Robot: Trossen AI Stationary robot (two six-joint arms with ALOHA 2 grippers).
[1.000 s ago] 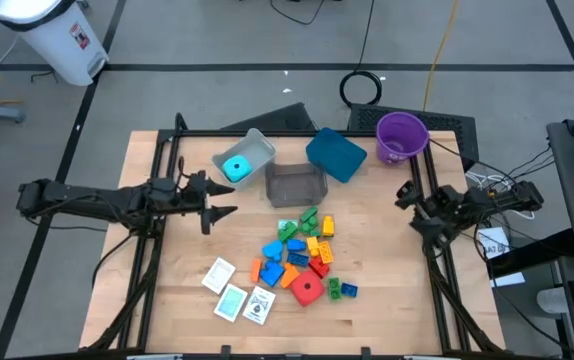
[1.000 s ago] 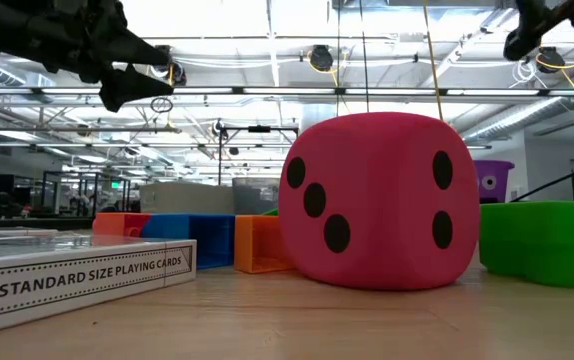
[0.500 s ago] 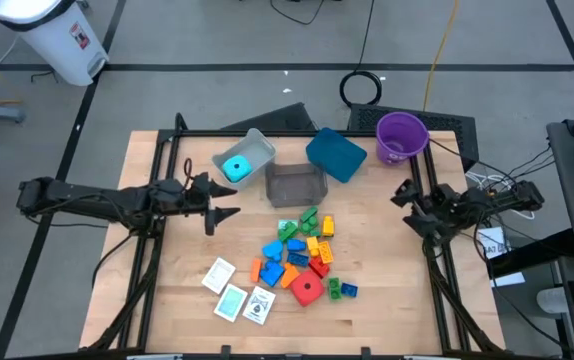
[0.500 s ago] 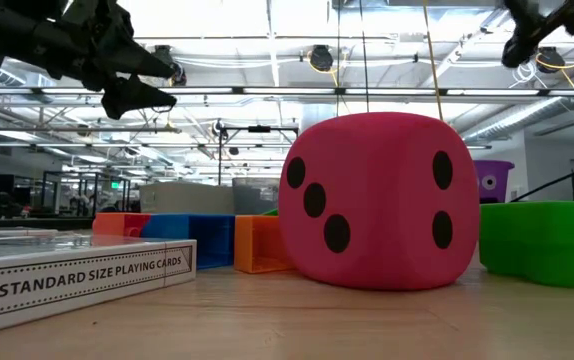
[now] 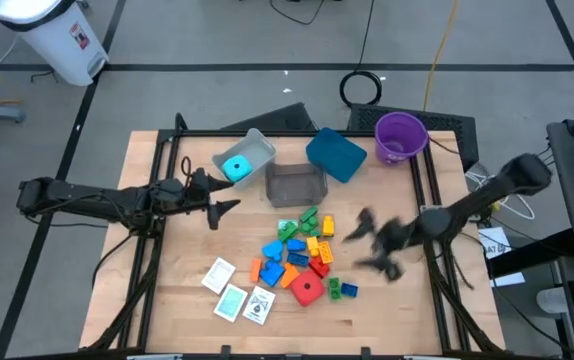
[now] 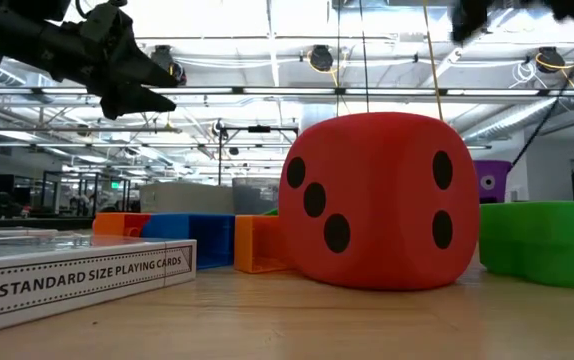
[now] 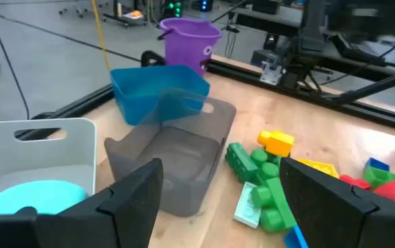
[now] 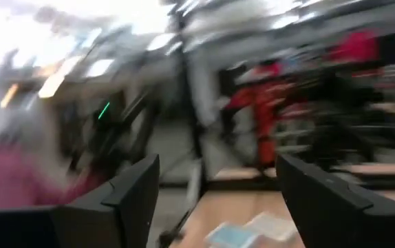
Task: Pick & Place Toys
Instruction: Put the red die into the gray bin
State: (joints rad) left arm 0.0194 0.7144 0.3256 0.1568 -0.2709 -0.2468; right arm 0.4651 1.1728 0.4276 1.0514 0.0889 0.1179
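L claw: fingers spread, nothing between them, hovering above tabletop on its left side, just short of the bins. L wrist view looks past both dark fingers onto the bins and brick pile.

R claw: blurred in high view, over tabletop just right of brick pile. Fingers look apart w/ nothing between them; R wrist view smeared, both fingers show w/ a gap.

Toys:
- Brick pile mid-tabletop – red, blue, green, yellow, orange mixed, touching one another. Green bricks nearest the dark bin, yellow one beside them.
- Red dice cube at near edge of pile, touching bricks; fills centre of low view, resting on the wood.
- Cyan dice cube inside the light grey bin.
- 3 flat cards in a cluster left of red cube, near front edge. Card box reads "STANDARD SIZE PLAYING CARDS".

Other: dark bin behind pile; teal bin to its right, tilted. Purple cup at far right corner.
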